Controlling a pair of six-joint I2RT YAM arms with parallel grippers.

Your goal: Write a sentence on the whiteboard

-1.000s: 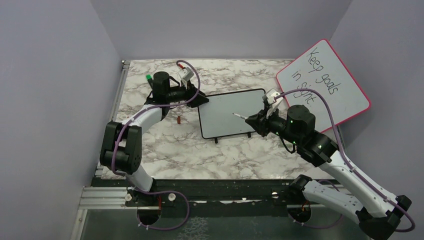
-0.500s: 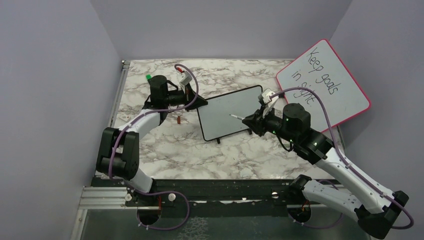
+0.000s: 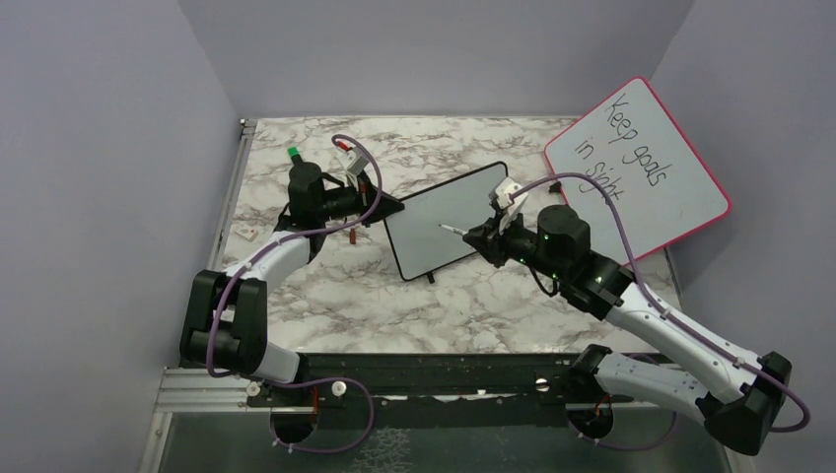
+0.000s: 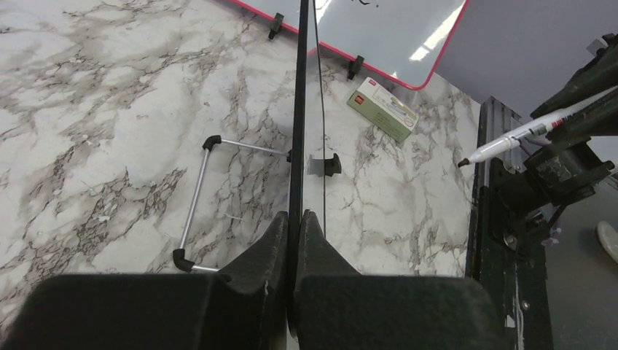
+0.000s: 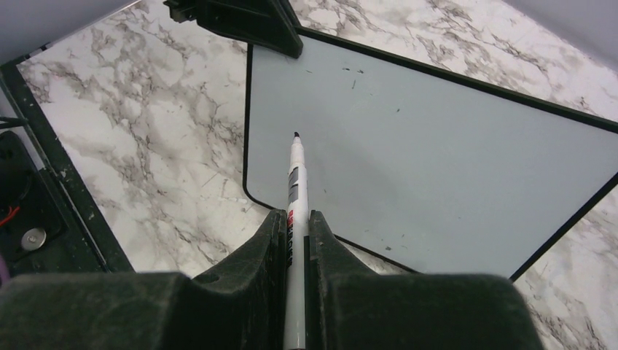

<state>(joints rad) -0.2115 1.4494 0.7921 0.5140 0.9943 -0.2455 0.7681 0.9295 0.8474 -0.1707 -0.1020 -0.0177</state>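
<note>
The whiteboard (image 3: 444, 222) edge is clamped by left gripper (image 3: 394, 207); marker (image 3: 452, 230) is pinched by right gripper (image 3: 475, 236). The whiteboard may be twisted by tip pressure.

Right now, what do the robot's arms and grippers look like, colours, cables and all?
The left arm and right arm have white links and black joints. A purple cable loops along each. The left gripper and right gripper have black, wedge-shaped fingers, with a white camera module above each wrist. Green lights glow on the right arm's joints; the green cap behind the left arm is not part of it.
</note>
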